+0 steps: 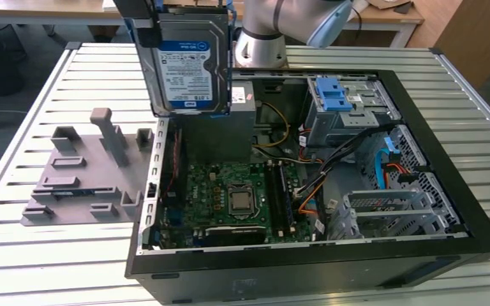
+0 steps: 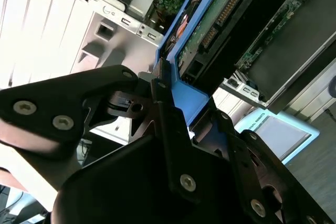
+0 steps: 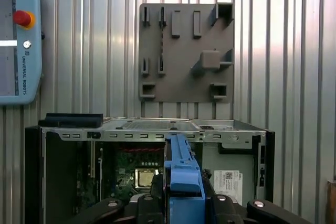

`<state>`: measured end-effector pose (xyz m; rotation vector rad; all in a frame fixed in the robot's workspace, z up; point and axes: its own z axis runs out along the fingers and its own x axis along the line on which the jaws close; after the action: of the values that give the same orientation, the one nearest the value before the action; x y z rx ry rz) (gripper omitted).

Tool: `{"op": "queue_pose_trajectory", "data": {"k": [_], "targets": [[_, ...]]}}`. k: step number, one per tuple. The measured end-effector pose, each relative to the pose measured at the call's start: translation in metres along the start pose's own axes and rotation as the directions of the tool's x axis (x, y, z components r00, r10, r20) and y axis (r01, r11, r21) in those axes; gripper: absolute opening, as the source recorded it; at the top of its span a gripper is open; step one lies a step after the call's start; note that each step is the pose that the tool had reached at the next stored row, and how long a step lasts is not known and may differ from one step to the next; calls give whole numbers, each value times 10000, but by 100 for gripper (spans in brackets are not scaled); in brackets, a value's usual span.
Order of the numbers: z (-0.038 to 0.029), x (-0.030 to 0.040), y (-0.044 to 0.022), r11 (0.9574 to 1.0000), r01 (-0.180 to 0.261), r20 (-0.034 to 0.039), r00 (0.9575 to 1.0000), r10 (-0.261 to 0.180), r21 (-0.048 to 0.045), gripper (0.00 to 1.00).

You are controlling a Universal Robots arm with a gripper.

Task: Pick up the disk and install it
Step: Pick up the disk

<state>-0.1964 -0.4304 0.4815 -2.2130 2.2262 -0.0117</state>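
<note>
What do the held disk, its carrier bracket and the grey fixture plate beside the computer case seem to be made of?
The disk: silver metal body with a dull sheen, carrying a glossy blue-and-white label, likely paper or film. Its carrier bracket: blue plastic, going by the smooth, evenly coloured, moulded look. The fixture plate: matte grey with no shine, probably plastic, possibly printed.

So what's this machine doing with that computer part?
A robot arm has its hand clamped on a disk by its blue frame. It holds the disk upright in the air above an open computer case. The disk isn't installed yet: the drive cage inside the case is well apart from it.
</note>
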Motion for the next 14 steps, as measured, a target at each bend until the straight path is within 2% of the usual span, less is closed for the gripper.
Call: {"op": "queue_pose_trajectory", "data": {"k": [14], "targets": [[3, -2, -264, 10000, 0, 1, 10000, 0, 0, 36]]}}
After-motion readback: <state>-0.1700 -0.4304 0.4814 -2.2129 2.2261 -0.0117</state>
